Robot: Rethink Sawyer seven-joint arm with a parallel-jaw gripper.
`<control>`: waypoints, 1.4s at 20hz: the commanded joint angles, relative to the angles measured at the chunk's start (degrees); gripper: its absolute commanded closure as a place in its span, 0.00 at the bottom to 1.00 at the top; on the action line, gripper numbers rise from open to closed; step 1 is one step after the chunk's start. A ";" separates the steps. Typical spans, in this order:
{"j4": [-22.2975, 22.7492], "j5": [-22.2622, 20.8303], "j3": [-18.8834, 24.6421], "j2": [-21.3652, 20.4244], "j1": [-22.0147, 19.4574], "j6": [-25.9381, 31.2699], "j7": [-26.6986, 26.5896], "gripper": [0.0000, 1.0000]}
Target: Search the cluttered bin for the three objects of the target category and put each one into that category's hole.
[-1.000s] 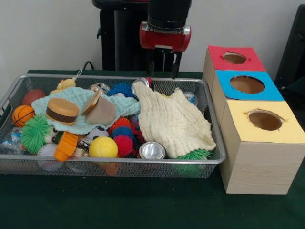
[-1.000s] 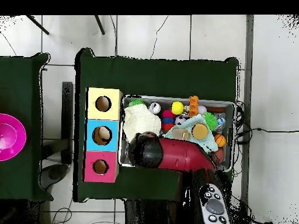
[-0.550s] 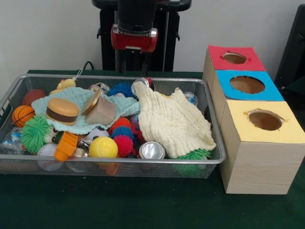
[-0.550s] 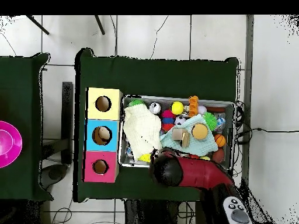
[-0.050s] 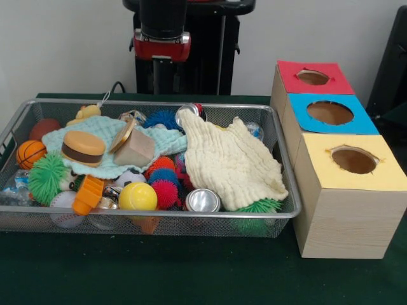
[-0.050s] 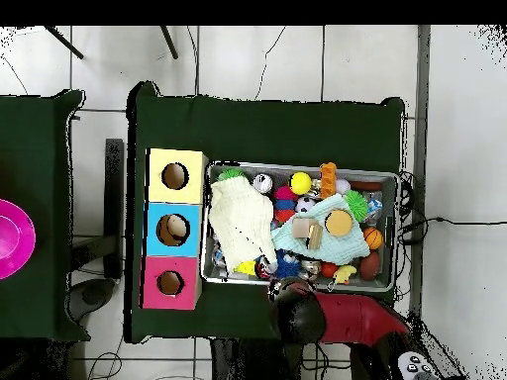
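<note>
Arm has pulled back: a second ago the red and black arm head [image 5: 161,38] hung over the bin's back edge by the cream cloth, now it sits behind the bin toward the teal side, carrying nothing I can see. Gripper can't be made out against the dark pedestal, so can't tell if it's open or closed. My read: no pick in progress, nothing delivered. The silver wire mesh bin [image 5: 191,218] is full: crinkly cream muslin cloth [image 5: 230,162] draped over the right half, teal waffle cloth [image 5: 102,143] under a plastic toy burger [image 5: 83,147], smooth yellow ball [image 5: 138,196], spiky red rubber ball [image 5: 166,192], shiny can end [image 5: 203,201]. Wooden box row [image 5: 340,210] with red, blue, yellow felt-topped holes stands just beside the bin. Target category unknown; candidates all in the bin.
</note>
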 commanded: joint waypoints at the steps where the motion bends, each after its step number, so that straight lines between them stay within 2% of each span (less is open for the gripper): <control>1: 2.57 -3.94 4.43 3.33 2.19 -6.99 3.86 0.00; 7: 3.73 -4.12 -0.52 6.20 9.56 -14.43 9.89 0.00; 9: 5.04 -2.69 -0.82 5.33 12.05 -15.36 11.04 0.00; 11: 8.12 -3.20 -3.47 4.51 13.06 -17.84 11.61 0.00; 13: 9.17 -2.39 -4.26 4.40 14.35 -19.17 11.68 0.00; 21: 8.20 0.79 -4.77 7.26 17.57 -21.47 11.02 0.00; 28: 7.62 3.60 -3.45 5.16 18.94 -18.11 10.84 0.00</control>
